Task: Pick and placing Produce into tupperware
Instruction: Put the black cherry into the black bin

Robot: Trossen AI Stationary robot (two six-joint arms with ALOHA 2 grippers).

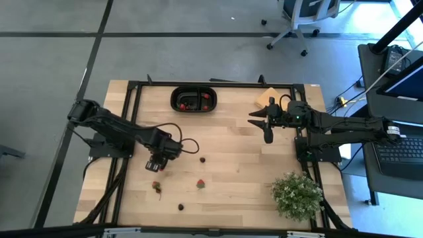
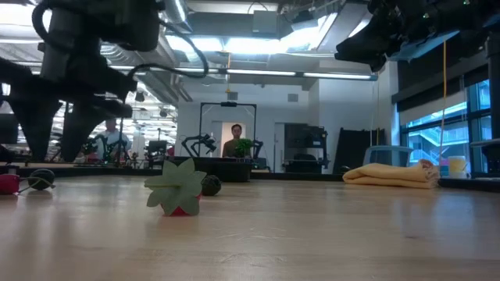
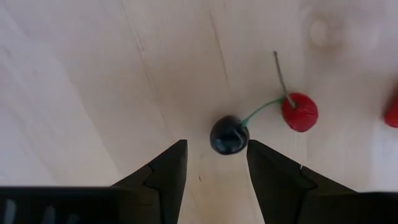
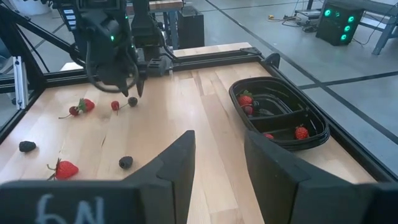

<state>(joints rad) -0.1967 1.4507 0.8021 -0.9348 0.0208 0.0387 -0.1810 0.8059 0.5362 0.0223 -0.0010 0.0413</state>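
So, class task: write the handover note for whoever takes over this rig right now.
Left end effector: open, low over the table, fingers either side of a dark cherry joined by its stem to a red one.
Right end effector: open, empty, waiting near the tan pad.
Done: a few red pieces sit in the black tupperware.
Left: strawberry and dark berries on the table.

A robotics lab: other robot arms [image 2: 199,144] on benches; concrete floor [image 1: 53,59].

Bare table [image 1: 238,165] mid-span gives passage; plant [image 1: 296,195], pad [image 1: 266,99] and tupperware [image 1: 193,99] crowd its edges.
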